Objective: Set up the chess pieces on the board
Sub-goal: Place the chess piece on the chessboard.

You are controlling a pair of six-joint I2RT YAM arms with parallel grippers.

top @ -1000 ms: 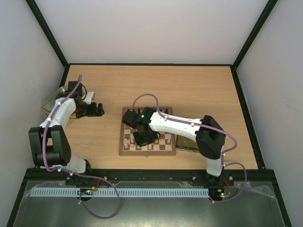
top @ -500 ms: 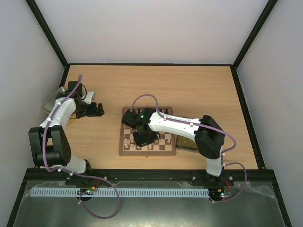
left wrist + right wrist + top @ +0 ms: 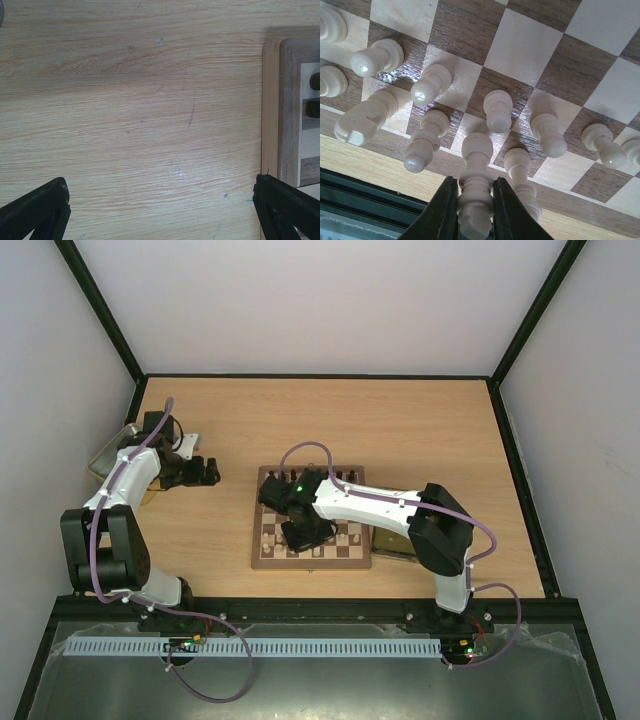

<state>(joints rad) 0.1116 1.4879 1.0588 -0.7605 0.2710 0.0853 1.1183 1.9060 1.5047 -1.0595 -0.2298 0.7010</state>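
Right gripper (image 3: 475,186) is clamped on 1 cream piece (image 3: 477,150). The piece's long axis runs along the fingers, roughly upright, over the near rank of the board (image 3: 520,45) among other cream pieces (image 3: 430,85). Seated or not: cannot tell. The right arm is the nearer one.

Right tray (image 3: 398,543) touches the board; contents hidden.

Left gripper (image 3: 203,472) is spread wide and empty over the table (image 3: 125,100), left of the board.

Left tray (image 3: 103,455): contents unclear.

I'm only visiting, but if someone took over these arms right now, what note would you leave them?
Left gripper: open, empty, above the table beside the board.
Right gripper: shut on a cream piece, low over the board's near edge.
Done: several cream pieces stand on the near rows; dark pieces at one edge.
To do: set this piece down, then place the rest.
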